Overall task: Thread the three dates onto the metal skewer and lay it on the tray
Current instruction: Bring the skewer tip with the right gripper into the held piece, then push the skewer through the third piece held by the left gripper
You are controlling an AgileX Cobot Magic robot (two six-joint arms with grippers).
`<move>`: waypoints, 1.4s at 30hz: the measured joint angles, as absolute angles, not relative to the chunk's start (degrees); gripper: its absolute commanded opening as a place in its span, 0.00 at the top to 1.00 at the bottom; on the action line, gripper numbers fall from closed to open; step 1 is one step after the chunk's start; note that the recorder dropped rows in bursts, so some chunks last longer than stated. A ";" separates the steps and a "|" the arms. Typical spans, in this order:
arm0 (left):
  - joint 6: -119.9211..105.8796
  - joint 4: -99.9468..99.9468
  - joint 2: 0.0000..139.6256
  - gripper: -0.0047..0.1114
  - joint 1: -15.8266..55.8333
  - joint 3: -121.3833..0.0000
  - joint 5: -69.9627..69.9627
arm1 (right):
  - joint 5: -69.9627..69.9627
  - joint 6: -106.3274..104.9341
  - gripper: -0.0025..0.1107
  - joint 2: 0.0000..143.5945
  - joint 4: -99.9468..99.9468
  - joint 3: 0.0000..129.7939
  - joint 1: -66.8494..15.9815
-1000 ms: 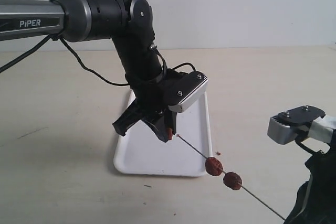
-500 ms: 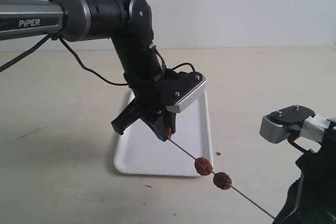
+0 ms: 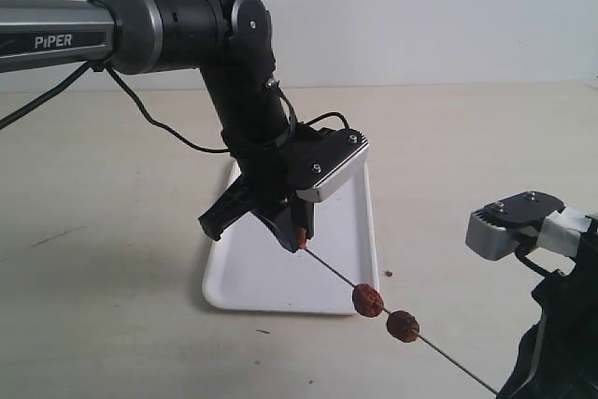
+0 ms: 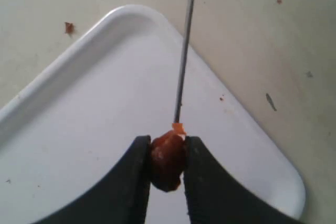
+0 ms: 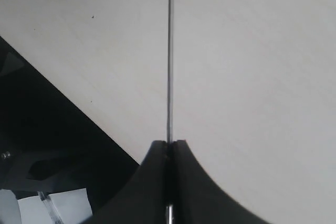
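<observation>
The left gripper (image 4: pixel 167 149) has its smooth black fingers clamped on a wrinkled, glossy red-brown date (image 4: pixel 167 162), held above the flat white tray (image 4: pixel 79 119) with its rounded corner and low rim. The thin, straight grey skewer (image 4: pixel 184 61) reaches a torn orange flake of skin at that date's end. An upper date (image 3: pixel 367 301) and a lower date (image 3: pixel 403 326), both rough and rounded, sit threaded slightly apart, past the tray's edge over the matte beige worktop (image 3: pixel 112 231). The right gripper (image 5: pixel 169 144) pinches the skewer's other end between its tightly closed black fingers.

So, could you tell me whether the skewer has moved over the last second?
Yes: the skewer has slid left over the tray's corner, its tip now meeting the date in the left gripper.
</observation>
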State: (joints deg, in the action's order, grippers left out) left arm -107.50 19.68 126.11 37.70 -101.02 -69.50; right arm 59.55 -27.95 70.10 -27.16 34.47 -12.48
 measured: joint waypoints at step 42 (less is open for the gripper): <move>-110.29 20.26 126.11 0.75 37.81 -101.02 -69.50 | 58.26 -30.20 0.98 71.08 -29.03 34.59 -12.48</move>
